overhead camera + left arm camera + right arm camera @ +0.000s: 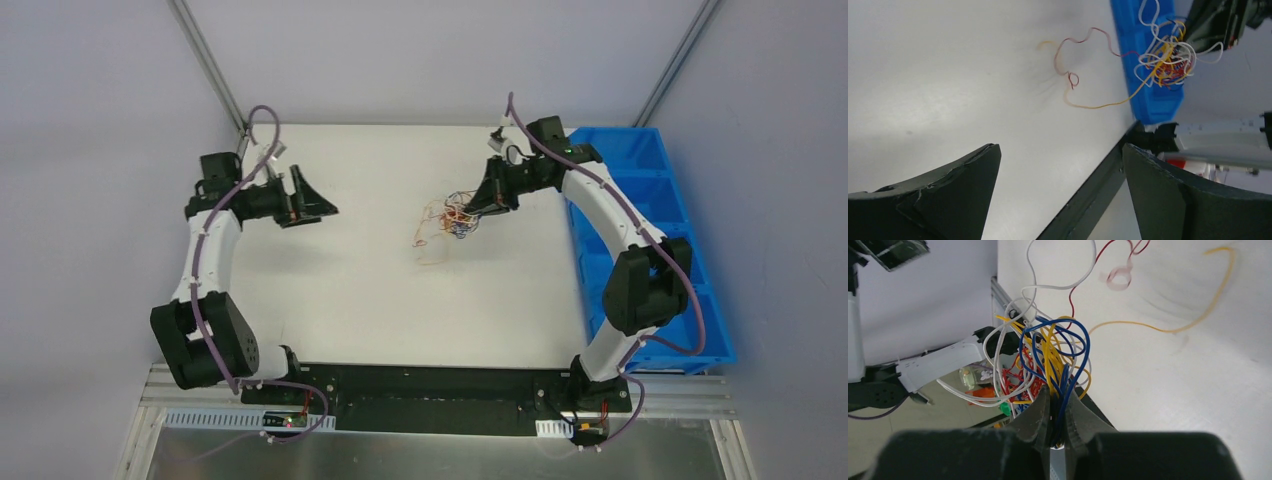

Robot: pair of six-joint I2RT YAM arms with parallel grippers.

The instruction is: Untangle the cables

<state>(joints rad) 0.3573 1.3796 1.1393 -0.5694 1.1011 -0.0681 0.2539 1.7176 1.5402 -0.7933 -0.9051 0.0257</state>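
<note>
The cables (452,217) are a small tangled clump of thin wires near the middle of the white table, with loose orange and red strands trailing to the left. In the right wrist view the clump (1048,365) shows blue, yellow, white and red wires. My right gripper (1058,405) is shut on the blue and yellow strands and holds the clump above the table; it also shows in the top view (478,207). My left gripper (318,205) is open and empty, well to the left of the clump. The left wrist view shows the clump (1165,57) far ahead of my left gripper (1060,160).
A blue compartment bin (660,230) runs along the table's right edge, behind my right arm. The table's dark front rail (440,385) lies near the arm bases. Grey walls close in the back and sides.
</note>
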